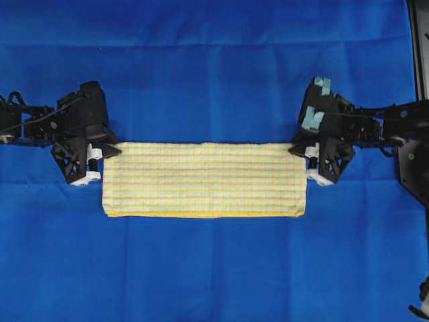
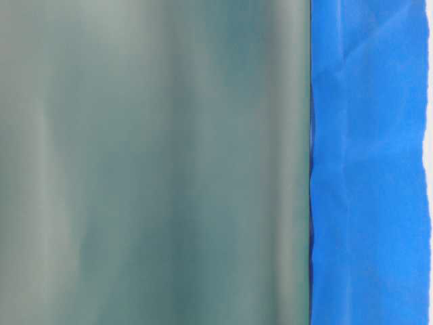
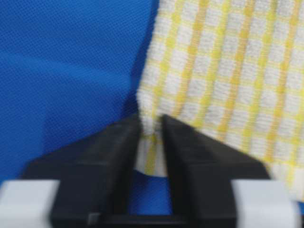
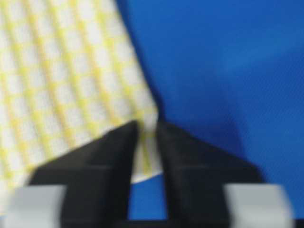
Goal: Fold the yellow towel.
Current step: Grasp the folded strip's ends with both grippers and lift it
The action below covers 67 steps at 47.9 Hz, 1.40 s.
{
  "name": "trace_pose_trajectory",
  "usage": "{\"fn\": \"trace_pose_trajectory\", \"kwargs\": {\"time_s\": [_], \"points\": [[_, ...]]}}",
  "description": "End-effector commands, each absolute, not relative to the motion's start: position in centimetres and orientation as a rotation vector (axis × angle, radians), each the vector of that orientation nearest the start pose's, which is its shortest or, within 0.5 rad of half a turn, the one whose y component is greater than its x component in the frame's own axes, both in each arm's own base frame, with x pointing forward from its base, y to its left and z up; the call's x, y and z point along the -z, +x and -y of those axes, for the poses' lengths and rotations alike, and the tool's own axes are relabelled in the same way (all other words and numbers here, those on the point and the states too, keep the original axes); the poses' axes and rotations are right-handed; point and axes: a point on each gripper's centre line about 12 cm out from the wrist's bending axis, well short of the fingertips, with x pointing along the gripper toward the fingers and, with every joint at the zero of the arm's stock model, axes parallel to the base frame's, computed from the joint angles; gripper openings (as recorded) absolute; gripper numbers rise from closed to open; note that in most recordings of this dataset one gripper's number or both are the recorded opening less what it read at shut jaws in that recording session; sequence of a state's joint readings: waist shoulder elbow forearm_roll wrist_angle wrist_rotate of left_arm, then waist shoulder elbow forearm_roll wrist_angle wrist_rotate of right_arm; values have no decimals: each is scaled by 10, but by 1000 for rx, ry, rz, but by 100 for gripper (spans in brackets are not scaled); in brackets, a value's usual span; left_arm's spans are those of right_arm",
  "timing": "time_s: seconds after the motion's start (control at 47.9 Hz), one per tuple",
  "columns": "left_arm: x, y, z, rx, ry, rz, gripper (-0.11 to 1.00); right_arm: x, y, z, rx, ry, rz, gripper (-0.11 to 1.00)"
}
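Blue cloth (image 1: 214, 60), one sheet, covers the whole work surface and shows fold creases running across it; in the table-level view it appears only as a strip on the right, beside a blurred grey-green expanse that cannot be identified.

One yellow towel (image 1: 204, 178) lies flat on that cloth at the centre of the overhead view, a long low rectangle of yellow-and-white checks. Its near long edge shows a solid yellow hem, and layered edges at the near corners show it is lying doubled over.

Two black arms reach in level from opposite sides, one at each far corner of the towel. The left gripper (image 1: 108, 150) has its two dark fingers (image 3: 116, 152) drawn close together with the towel's corner pinched between them, as the left wrist view shows: a narrow strip of checked fabric sits in the slot. The right gripper (image 1: 299, 149) mirrors it at the other far corner, its fingers (image 4: 116, 154) pressed onto a sliver of the weave in the right wrist view.

No containers are in view.
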<state>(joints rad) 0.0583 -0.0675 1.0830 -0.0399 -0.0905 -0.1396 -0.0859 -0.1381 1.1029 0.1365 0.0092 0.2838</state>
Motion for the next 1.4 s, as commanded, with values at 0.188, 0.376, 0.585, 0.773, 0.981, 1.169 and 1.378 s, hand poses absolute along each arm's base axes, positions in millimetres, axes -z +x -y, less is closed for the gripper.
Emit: {"fn": "trace_pose_trajectory", "kwargs": {"time_s": [0.188, 0.376, 0.585, 0.773, 0.981, 1.169, 1.378], "points": [[-88, 276, -16, -139, -193, -922, 3, -98, 258, 21, 270, 427, -906, 2], [-107, 280, -15, -134, -197, -899, 3, -120, 258, 21, 254, 431, -837, 2], [-149, 285, -9, -102, -189, -833, 3, -158, 253, 20, 226, 427, -766, 2], [-186, 279, -4, -79, -185, -762, 3, -194, 245, 19, 196, 395, -682, 2], [-214, 265, -1, -60, -183, -684, 3, -218, 233, 18, 180, 386, -637, 2], [-222, 259, -1, -57, -184, -652, 3, -218, 232, 18, 180, 386, -635, 2], [-222, 262, 3, -48, -198, -639, 3, -214, 239, 23, 203, 392, -640, 2]]}}
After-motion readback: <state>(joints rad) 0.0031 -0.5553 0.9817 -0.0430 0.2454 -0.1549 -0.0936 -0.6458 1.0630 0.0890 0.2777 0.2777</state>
